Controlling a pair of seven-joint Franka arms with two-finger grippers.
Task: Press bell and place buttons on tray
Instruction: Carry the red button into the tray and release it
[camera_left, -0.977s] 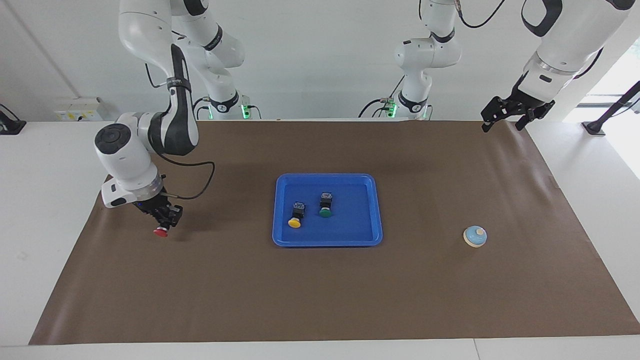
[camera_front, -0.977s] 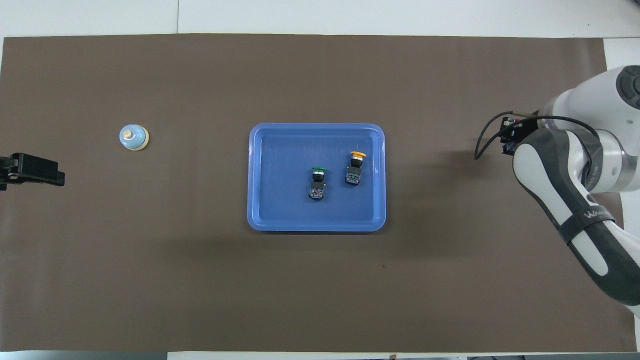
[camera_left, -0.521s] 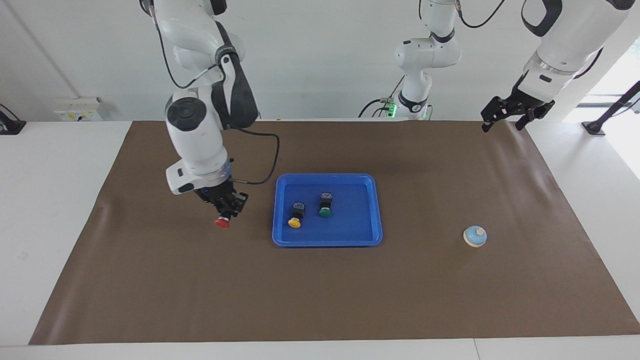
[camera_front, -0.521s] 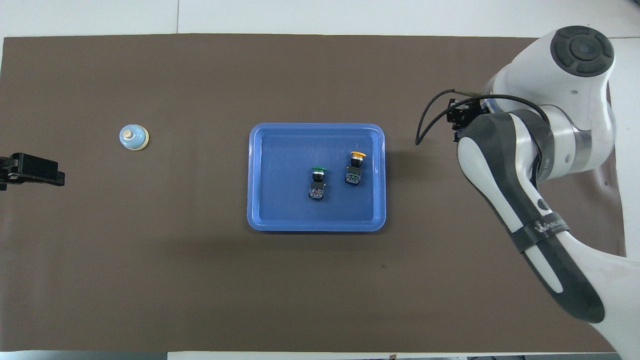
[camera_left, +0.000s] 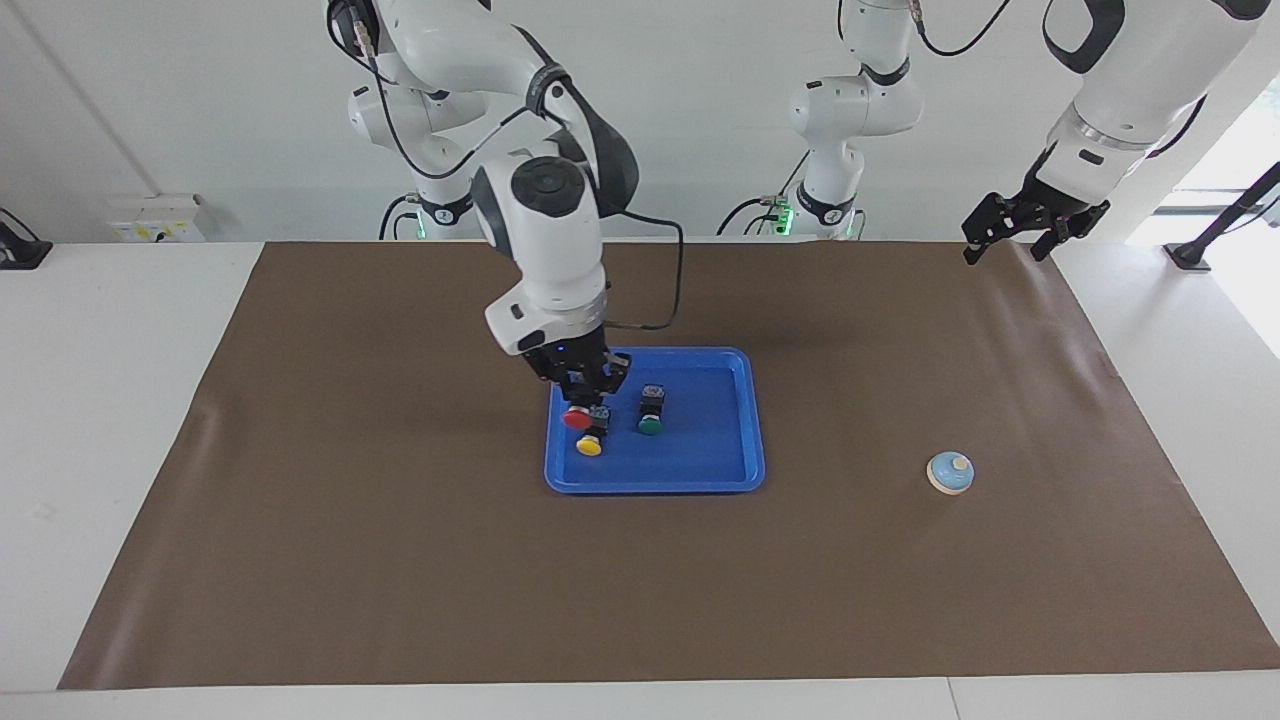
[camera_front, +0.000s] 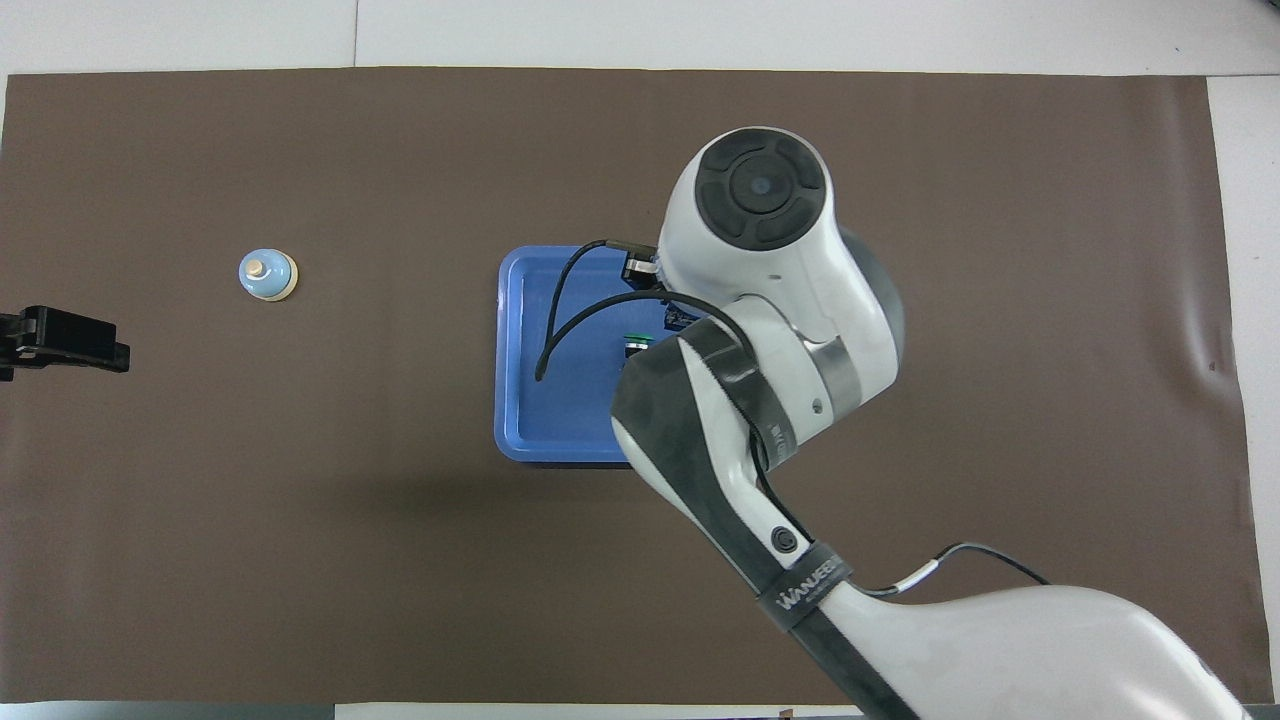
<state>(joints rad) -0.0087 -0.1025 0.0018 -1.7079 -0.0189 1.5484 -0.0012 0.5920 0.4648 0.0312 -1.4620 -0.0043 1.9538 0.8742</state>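
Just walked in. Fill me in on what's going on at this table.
The right claw holds the red button over the blue tray, above the yellow button. The yellow and green button already lie in the tray. The left claw waits over the mat's edge at the bell's end. The bell sits alone toward the left arm's end.

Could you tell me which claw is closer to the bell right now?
Left. The left claw waits over the mat's edge at the bell's end of the table; the right claw holds the red button over the blue tray.
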